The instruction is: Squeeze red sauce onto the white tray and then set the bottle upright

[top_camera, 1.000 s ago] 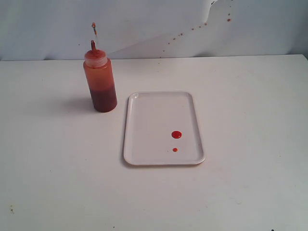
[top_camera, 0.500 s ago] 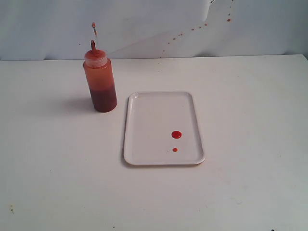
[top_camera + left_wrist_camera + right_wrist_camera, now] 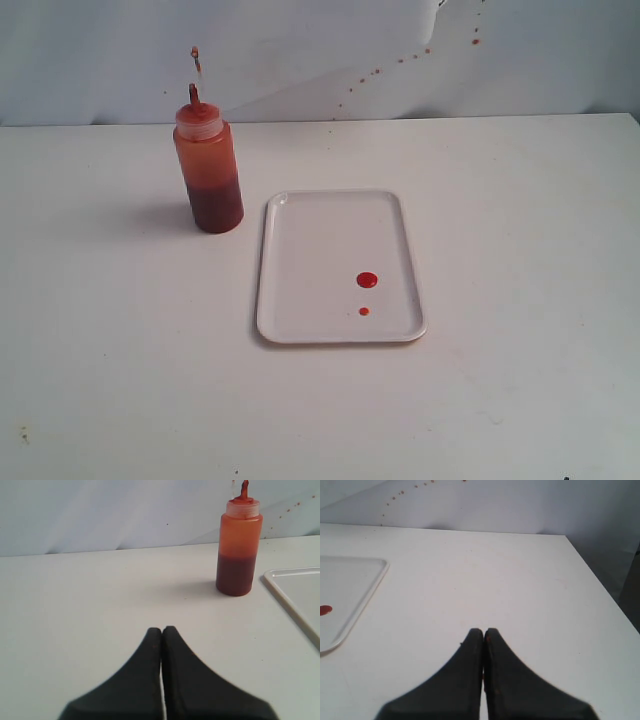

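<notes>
Bottle (image 3: 209,180) stands upright, long axis vertical, just beside white tray (image 3: 300,250) on the left arm's side, so left gripper (image 3: 162,630) is nearer, w/ bottle ahead of it, well apart. Left & right gripper (image 3: 483,631) both pressed together, empty. Red sauce (image 3: 367,280) drops on tray.

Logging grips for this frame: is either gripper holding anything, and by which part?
Nothing is held. The left gripper and right gripper are both shut, empty; the bottle stands free beside the white tray.
</notes>
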You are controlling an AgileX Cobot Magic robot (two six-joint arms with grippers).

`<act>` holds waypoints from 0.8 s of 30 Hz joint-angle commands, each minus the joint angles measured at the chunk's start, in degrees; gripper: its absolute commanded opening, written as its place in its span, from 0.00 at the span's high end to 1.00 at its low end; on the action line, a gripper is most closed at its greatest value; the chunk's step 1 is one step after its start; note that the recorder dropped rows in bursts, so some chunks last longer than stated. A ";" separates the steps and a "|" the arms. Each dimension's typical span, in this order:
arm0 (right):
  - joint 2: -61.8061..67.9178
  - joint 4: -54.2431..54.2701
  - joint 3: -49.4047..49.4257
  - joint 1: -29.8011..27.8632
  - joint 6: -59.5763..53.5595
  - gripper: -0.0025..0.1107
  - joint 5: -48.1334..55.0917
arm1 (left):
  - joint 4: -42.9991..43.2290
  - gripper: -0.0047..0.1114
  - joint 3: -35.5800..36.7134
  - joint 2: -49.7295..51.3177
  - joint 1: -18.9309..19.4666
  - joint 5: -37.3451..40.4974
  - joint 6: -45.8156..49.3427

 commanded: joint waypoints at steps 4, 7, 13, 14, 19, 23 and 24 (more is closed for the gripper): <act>-0.36 2.15 0.18 -0.25 -0.02 0.98 0.01 | -0.50 0.96 0.26 -0.17 -0.29 -0.36 0.24; -0.36 2.15 0.18 -0.25 -0.02 0.98 0.01 | -0.50 0.96 0.26 -0.17 -0.29 -0.36 0.24; -0.36 1.97 0.18 -0.25 -0.13 0.98 0.01 | -0.50 0.96 0.26 -0.17 -0.29 -0.36 0.24; -0.36 1.31 0.18 -0.25 -0.14 0.98 0.01 | -0.50 0.96 0.26 -0.17 -0.29 -0.36 0.24; -0.36 -1.07 0.18 -0.25 -0.14 0.98 0.11 | -0.50 0.96 0.26 -0.17 -0.29 -0.36 0.24; -0.36 -0.84 0.18 -0.25 -0.14 0.98 0.11 | -0.50 0.96 0.26 -0.17 -0.29 -0.36 0.24; -0.36 -0.84 0.18 -0.25 -0.14 0.98 0.11 | -0.50 0.96 0.26 -0.17 -0.29 -0.36 0.24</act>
